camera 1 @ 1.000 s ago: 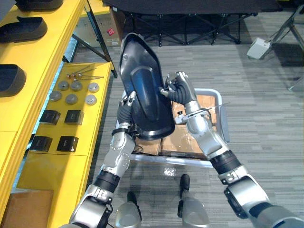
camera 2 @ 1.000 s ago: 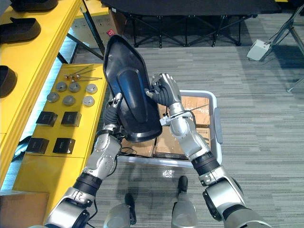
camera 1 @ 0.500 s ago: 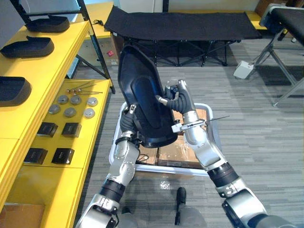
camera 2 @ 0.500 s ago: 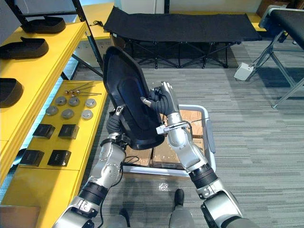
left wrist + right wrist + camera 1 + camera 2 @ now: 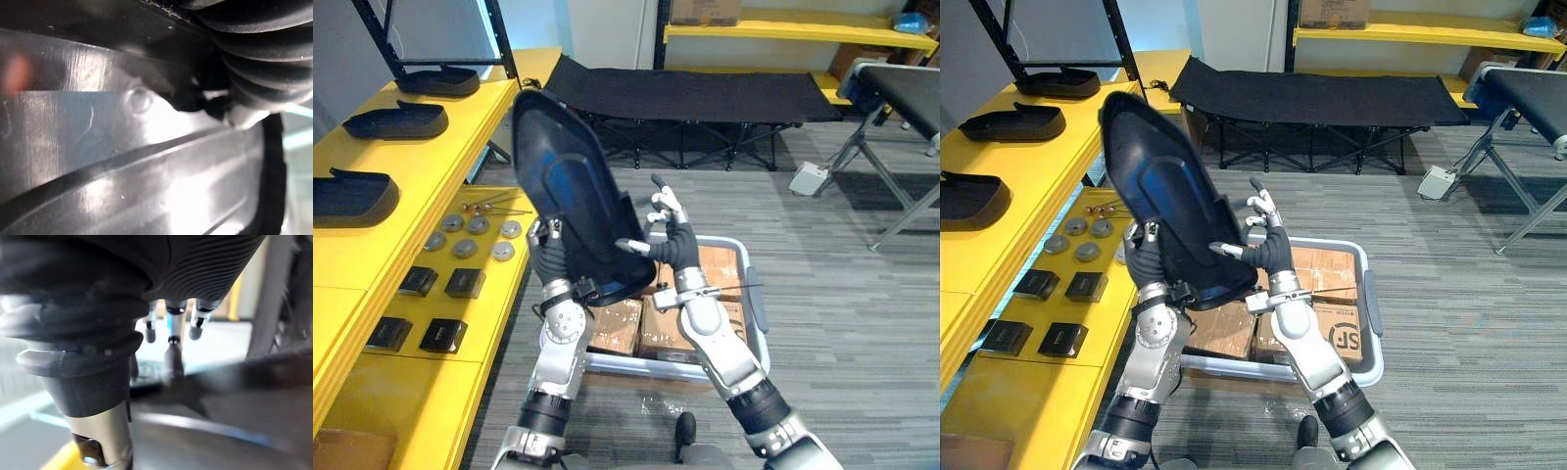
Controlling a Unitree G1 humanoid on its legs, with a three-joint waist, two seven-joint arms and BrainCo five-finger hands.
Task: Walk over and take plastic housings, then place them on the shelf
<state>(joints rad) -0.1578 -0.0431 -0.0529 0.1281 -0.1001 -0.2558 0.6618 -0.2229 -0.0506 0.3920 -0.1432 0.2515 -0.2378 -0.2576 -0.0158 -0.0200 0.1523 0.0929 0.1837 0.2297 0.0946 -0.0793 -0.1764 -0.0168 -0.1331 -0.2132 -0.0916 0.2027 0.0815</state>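
A large black plastic housing (image 5: pixel 570 196) stands tilted in the air in front of me, its hollow side facing me. My left hand (image 5: pixel 548 257) grips its lower left edge from behind, fingers curled over the rim; the left wrist view shows the glossy housing (image 5: pixel 122 147) right against the hand. My right hand (image 5: pixel 675 245) is open beside the housing's lower right edge, fingers (image 5: pixel 171 333) straight and spread, thumb near the rim. The yellow shelf (image 5: pixel 431 147) runs along the left and holds three more black housings (image 5: pixel 352 196).
A lower yellow shelf board carries round metal parts (image 5: pixel 475 230) and small black boxes (image 5: pixel 440 284). A grey bin (image 5: pixel 756 304) with cardboard boxes (image 5: pixel 656 328) sits on the floor below my hands. A black folding cot (image 5: pixel 705 98) stands behind it.
My right hand has uncurled and let go of the housing. The housing has swung left toward the shelf in my left hand. The camera has tipped up.
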